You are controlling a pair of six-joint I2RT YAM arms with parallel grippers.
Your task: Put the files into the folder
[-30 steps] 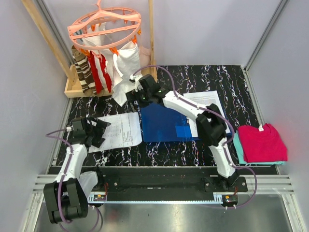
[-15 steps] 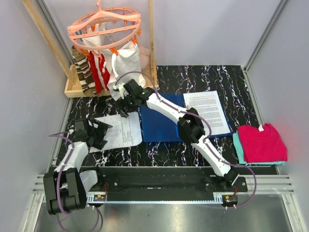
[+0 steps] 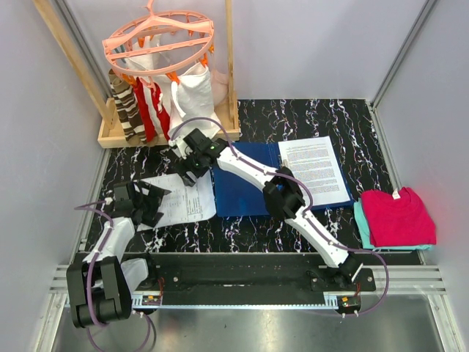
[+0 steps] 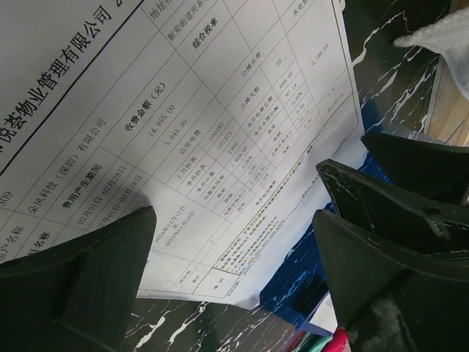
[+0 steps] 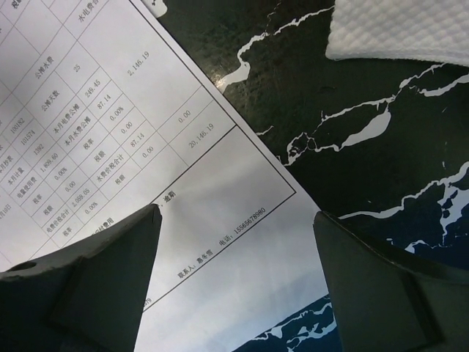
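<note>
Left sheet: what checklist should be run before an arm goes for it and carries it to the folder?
1. Left pincer open: ok.
2. Right pincer open: ok.
3. Both pincers over the left sheet: ok, its print shows in both wrist views.
4. Sheet gripped: not ok, neither pincer holds it.
5. Sheet's right edge free of the folder: cannot tell, the two edges meet in the top view.
6. Bare blue area on the folder to receive it: ok; another sheet lies on its right part.
</note>
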